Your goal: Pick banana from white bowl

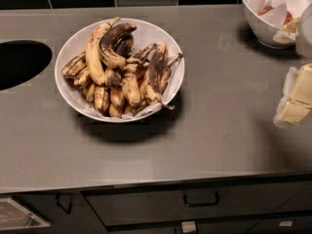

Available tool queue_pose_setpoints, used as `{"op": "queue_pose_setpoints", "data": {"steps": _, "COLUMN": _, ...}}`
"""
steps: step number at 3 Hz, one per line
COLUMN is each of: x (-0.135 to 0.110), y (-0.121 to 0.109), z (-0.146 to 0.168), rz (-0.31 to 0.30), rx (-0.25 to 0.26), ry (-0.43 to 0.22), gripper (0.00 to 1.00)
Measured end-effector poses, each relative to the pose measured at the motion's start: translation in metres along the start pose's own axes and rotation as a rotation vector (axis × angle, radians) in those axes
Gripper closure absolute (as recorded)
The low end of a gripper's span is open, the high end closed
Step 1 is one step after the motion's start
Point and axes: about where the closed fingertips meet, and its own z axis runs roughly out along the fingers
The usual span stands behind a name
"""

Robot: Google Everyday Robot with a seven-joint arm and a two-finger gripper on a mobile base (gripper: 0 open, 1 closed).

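Camera view: the only view, looking down on a grey counter (pixel 219 126) with drawers below it.
White bowl (pixel 148 30): it stands on the left half of the counter, beside a dark round opening (pixel 19 62).
Bananas (pixel 122 74): a heap of ripe, brown-spotted ones fills the white bowl. All lie inside it and none is lifted.
Easiest banana: in my judgement the long yellow one (pixel 93 52) on top at the left, because little lies over it.
Gripper (pixel 295 99): pale, at the right edge of the view and only partly in it, over the counter and well apart from the white bowl.
Jaws: they are wide open. The gripper holds no banana.
Other bowl (pixel 256 26): deeper, with white paper, at the top right. It is not part of the task.
Progress: nothing is done yet, as far as I can see.
Left to do: reach the white bowl, grasp one banana, lift it out.
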Motion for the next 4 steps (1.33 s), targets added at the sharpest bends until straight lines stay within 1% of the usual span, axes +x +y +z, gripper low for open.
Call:
{"op": "queue_pose_setpoints", "data": {"steps": 1, "x": -0.001, "y": 0.0, "z": 0.0, "rz": -0.001, "rx": 0.001, "ry": -0.001, "gripper": 0.0}}
{"op": "queue_pose_setpoints", "data": {"steps": 2, "x": -0.031, "y": -0.002, "z": -0.001, "rz": -0.068, "rx": 0.003, "ry": -0.03, "gripper": 0.0}}
{"op": "queue_pose_setpoints", "data": {"steps": 3, "x": -0.071, "y": 0.001, "z": 0.002, "rz": -0.158, "rx": -0.016, "ry": -0.068, "gripper": 0.0}}
{"op": "queue_pose_setpoints", "data": {"steps": 4, "x": -0.109, "y": 0.005, "z": 0.01, "rz": -0.236, "rx": -0.044, "ry": -0.108, "gripper": 0.0}}
